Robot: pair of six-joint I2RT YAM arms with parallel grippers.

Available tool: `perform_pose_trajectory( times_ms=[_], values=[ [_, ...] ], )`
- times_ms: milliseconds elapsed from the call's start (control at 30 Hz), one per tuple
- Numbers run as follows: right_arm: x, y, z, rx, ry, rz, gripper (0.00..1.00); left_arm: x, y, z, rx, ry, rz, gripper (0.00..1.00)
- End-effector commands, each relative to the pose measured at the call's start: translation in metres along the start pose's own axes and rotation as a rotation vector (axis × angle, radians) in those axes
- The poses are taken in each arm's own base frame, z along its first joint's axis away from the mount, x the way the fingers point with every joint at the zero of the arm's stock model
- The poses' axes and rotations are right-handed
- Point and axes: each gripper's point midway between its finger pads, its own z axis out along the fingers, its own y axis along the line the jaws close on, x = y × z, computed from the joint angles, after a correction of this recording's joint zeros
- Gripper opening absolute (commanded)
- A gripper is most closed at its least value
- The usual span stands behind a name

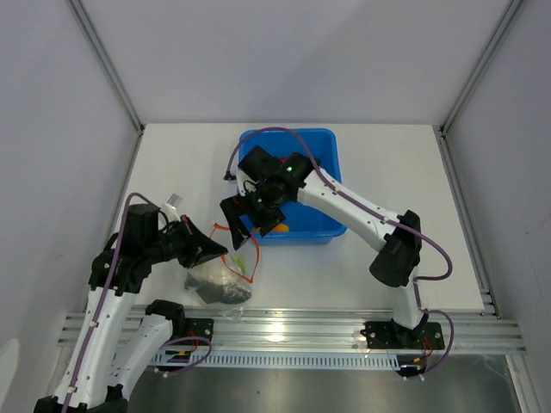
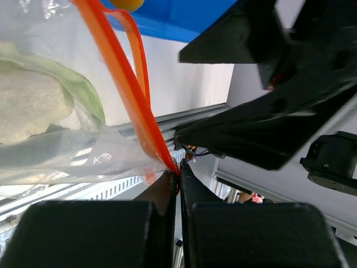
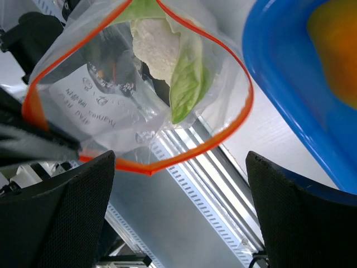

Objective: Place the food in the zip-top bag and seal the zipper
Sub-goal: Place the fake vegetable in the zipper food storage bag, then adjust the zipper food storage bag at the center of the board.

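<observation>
The clear zip-top bag (image 1: 222, 280) hangs at the table's near edge, its mouth held open in a loop. My left gripper (image 1: 215, 251) is shut on the orange-red zipper strip (image 2: 146, 125) at one end of the mouth. A white-green cauliflower (image 3: 162, 50) lies inside the bag, and it also shows in the left wrist view (image 2: 30, 103); dark pieces lie lower in the bag. My right gripper (image 1: 250, 225) is open and empty just above the open mouth (image 3: 184, 153). A yellow-orange piece (image 3: 334, 50) lies in the blue bin.
The blue bin (image 1: 323, 172) stands at the table's middle back, right behind my right gripper; its wall shows in the right wrist view (image 3: 273, 84). The metal rail (image 1: 284, 327) runs along the near edge under the bag.
</observation>
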Motion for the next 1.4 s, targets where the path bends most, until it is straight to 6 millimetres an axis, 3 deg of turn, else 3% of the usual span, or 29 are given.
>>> perform_pose_trajectory(
  times_ms=[0,167,200,267,300,467,633,867,1167,1267,1300,1367],
  values=[
    [-0.012,0.010,-0.059,0.033,-0.148,-0.001,0.99,-0.002,-0.014,-0.007,0.054,-0.016,0.018,0.01],
    [0.015,-0.010,-0.054,0.082,-0.099,0.046,0.93,0.000,-0.013,-0.006,0.057,-0.008,0.018,0.01],
    [0.031,-0.018,-0.042,0.078,-0.043,0.074,0.91,0.000,-0.013,-0.006,0.058,-0.005,0.016,0.01],
    [0.038,-0.015,-0.037,0.040,-0.050,0.095,0.84,0.001,-0.011,-0.005,0.055,-0.005,0.014,0.01],
    [0.052,-0.018,-0.026,0.019,-0.005,0.120,0.83,0.001,-0.013,-0.005,0.060,-0.004,0.015,0.01],
    [0.055,-0.017,-0.004,-0.041,0.000,0.147,0.61,0.002,-0.012,-0.005,0.063,0.002,0.015,0.01],
    [0.043,-0.015,0.010,-0.070,-0.010,0.143,0.53,0.004,-0.011,-0.006,0.062,0.005,0.016,0.01],
    [0.034,-0.013,0.011,-0.084,-0.024,0.157,0.53,0.007,-0.010,-0.008,0.064,0.003,0.016,0.00],
    [0.036,-0.012,0.036,-0.111,0.023,0.175,0.52,0.008,-0.013,-0.009,0.076,0.011,0.014,0.00],
    [0.037,-0.012,0.039,-0.116,0.027,0.173,0.39,0.008,-0.014,-0.010,0.078,0.007,0.017,0.01],
    [0.037,-0.011,0.040,-0.119,0.027,0.171,0.25,0.008,-0.014,-0.010,0.080,0.004,0.018,0.01],
    [0.034,-0.010,0.036,-0.115,0.013,0.154,0.09,0.009,-0.013,-0.010,0.078,0.005,0.016,0.01]
  ],
)
